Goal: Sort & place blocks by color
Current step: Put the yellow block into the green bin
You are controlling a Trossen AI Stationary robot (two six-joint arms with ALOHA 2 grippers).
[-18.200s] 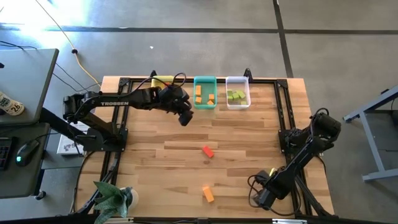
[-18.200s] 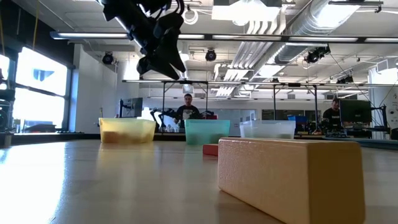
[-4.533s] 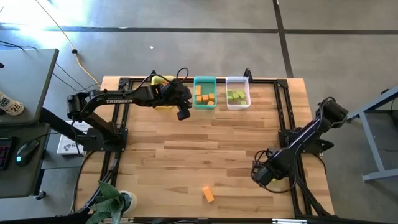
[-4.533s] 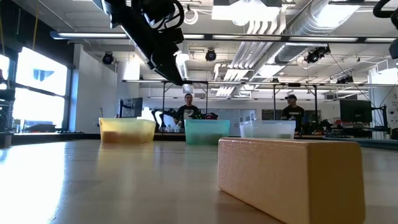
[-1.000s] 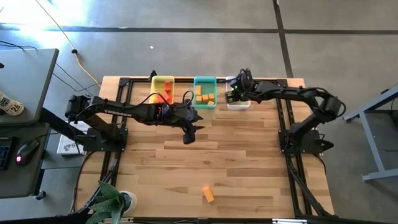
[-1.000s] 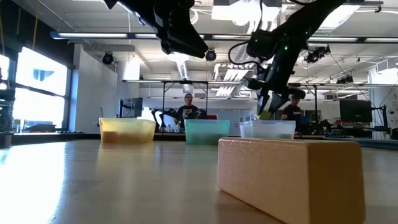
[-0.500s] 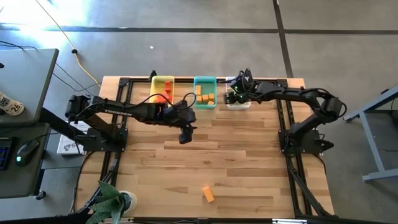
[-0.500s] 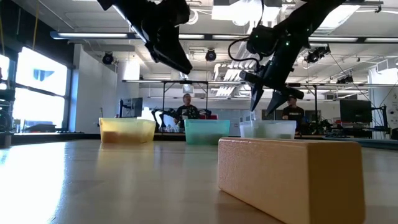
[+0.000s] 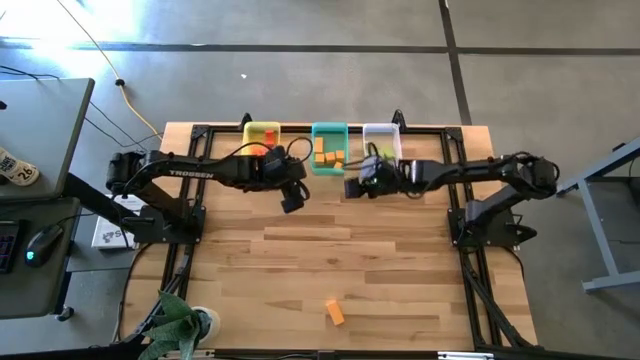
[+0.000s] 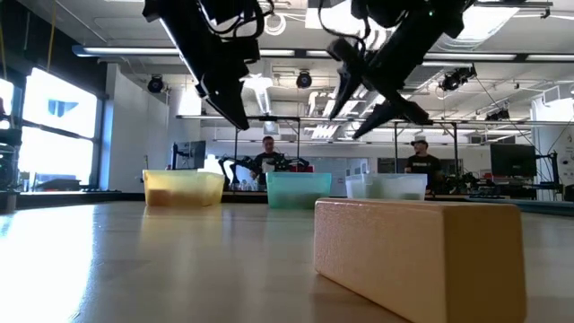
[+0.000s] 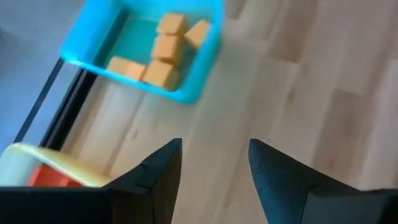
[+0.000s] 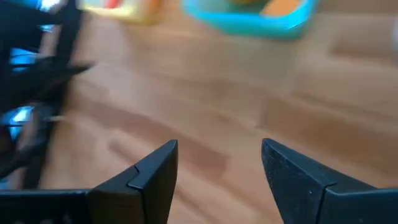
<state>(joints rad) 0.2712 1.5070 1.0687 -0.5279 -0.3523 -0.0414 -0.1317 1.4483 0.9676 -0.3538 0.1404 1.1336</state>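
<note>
One orange block (image 9: 335, 313) lies alone on the wood near the table's front edge; in the low view it looms close (image 10: 417, 256). At the far edge stand a yellow bin (image 9: 262, 135) with red blocks, a teal bin (image 9: 329, 148) with several orange blocks (image 11: 158, 59), and a clear bin (image 9: 382, 140) partly covered by my right arm. My left gripper (image 9: 291, 203) hovers open in front of the yellow and teal bins, holding nothing. My right gripper (image 9: 352, 188) hovers open just in front of the teal bin, also holding nothing.
A black metal frame runs along the table's far and side edges. A potted plant (image 9: 180, 320) stands at the near left corner. Bare wood stretches between the bins and the lone orange block. People show in the room behind the table.
My right gripper has opened over the clear bin, then swung toward the table's left and a little nearer, ending in front of the teal bin. My left gripper has drifted toward the table's left and far edge, tipping further down.
</note>
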